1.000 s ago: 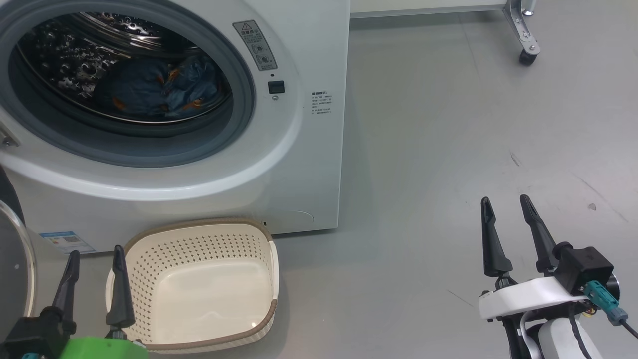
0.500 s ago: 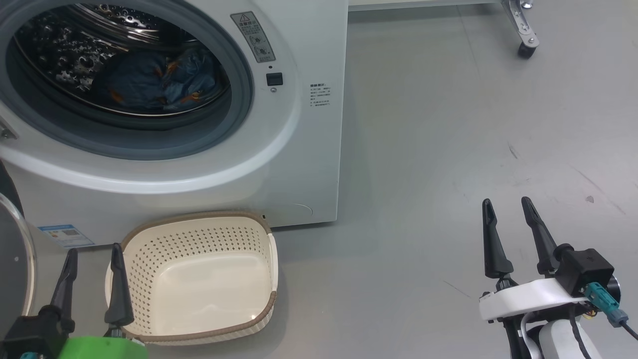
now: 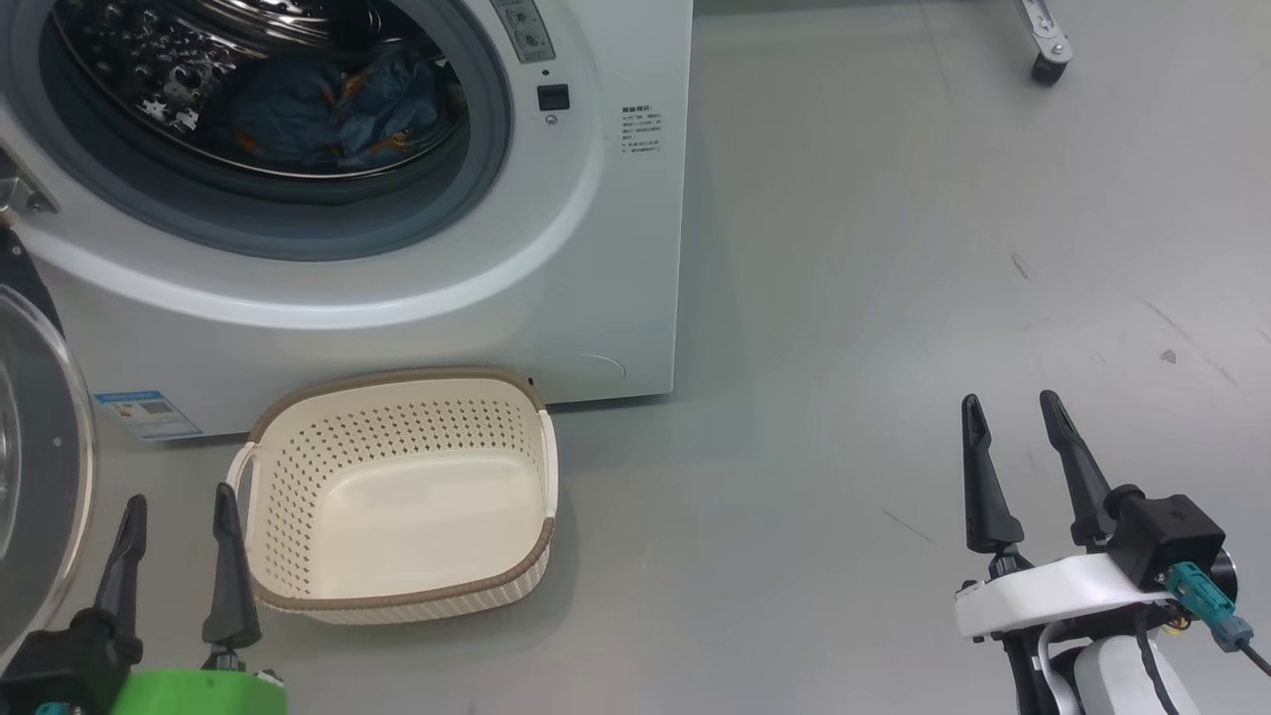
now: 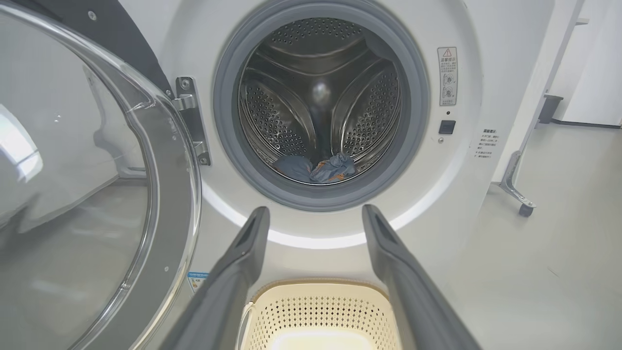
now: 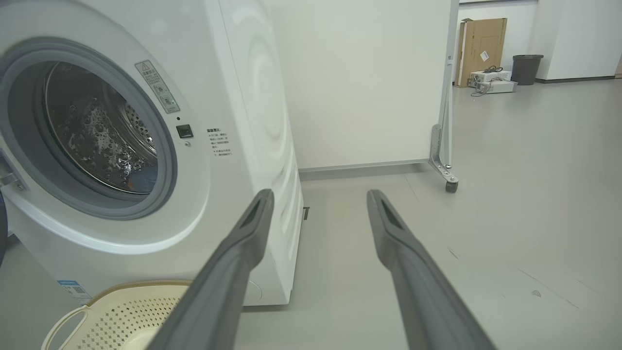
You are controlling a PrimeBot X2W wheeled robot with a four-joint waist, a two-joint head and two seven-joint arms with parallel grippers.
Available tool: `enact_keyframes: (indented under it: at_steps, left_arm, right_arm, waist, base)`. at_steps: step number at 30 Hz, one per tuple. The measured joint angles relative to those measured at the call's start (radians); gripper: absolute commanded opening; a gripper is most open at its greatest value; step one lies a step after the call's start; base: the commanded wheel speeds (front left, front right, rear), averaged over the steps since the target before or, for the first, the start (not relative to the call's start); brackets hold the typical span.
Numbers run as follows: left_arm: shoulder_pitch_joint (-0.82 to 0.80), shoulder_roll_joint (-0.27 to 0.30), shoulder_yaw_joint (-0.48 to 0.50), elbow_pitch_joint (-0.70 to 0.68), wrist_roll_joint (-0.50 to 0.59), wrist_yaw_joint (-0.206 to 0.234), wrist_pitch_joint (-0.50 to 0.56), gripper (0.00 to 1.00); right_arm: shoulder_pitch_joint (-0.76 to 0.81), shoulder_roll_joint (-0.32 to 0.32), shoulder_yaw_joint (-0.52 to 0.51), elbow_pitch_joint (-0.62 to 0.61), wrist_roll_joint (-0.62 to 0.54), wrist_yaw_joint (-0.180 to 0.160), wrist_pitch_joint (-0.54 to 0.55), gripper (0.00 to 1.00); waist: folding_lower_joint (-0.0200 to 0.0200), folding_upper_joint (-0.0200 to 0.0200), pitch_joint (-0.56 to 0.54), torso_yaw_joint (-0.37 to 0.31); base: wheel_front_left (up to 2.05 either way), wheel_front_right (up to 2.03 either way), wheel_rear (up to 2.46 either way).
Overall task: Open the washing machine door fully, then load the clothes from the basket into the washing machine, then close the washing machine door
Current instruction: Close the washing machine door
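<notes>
You have rolled back from the washer: your clothes [image 3: 333, 109] lie inside the washing machine [image 3: 596, 248], the basket [image 3: 417, 437] near it is empty, and the door [image 3: 50, 467] stands open at left. Your left fingers [image 3: 230, 566] and right fingers [image 3: 983, 487] gape wide, holding nothing. I'd say closing comes next.

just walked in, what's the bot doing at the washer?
Laundry loading, near the end. The clothes lie in the drum of the washing machine. The basket on the floor in front of it is empty, and the washing machine door stands swung open on the robot's left. The left gripper and right gripper are open and hold nothing. Only closing the door is left.
</notes>
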Motion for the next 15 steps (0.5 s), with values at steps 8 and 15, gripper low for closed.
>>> enact_keyframes:
  at_steps: [8, 15]
  left_arm:
    - [-0.001, 0.000, 0.011, -0.010, 0.000, 0.001, 0.000, 1.00]
    - [-0.004, 0.000, 0.014, -0.016, -0.016, 0.008, 0.000, 1.00]
  right_arm:
    - [0.000, 0.000, 0.000, -0.001, 0.000, 0.000, 0.000, 1.00]
    - [0.000, 0.000, -0.002, -0.001, 0.000, 0.000, 0.000, 1.00]
  waist:
    - [0.0000, 0.0000, 0.008, 0.004]
    - [0.0000, 0.0000, 0.014, 0.009]
  base:
    - [-0.96, 0.96, 0.00]
    - [-0.64, 0.64, 0.00]
